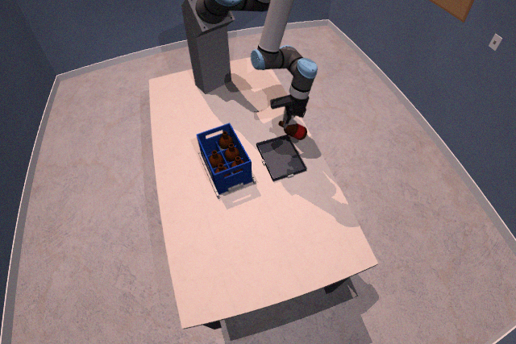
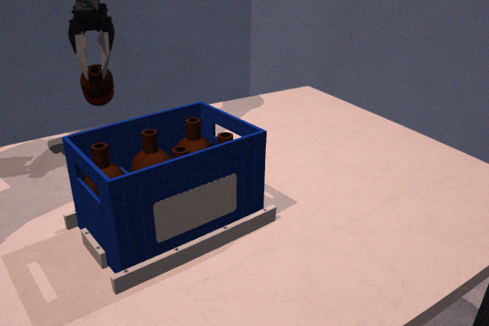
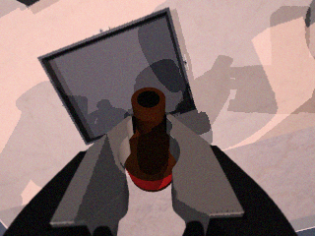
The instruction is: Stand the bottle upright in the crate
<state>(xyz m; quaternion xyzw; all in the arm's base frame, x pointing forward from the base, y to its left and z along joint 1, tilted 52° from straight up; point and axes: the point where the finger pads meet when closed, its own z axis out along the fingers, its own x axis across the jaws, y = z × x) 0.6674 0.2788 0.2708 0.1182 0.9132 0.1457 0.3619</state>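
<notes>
- Top view: the bottle (image 1: 297,130) (image 2: 97,87) (image 3: 150,147) hangs tilted in the air beyond the tray (image 1: 280,158) (image 3: 105,74), its red base pointing away from the crate (image 1: 233,180) (image 2: 189,204), which stands on the desk (image 1: 250,244) (image 2: 355,215).
- Exterior view: the jaws (image 1: 286,124) (image 2: 95,74) are closed on its neck. It looks like stiff, smooth glass, probably slippery and breakable.
- Wrist view: the neck sits between the fingers, mouth toward the camera. Most weight likely lies in the wide body, so it may swing; the neck suits upright lowering among the crated bottles.
</notes>
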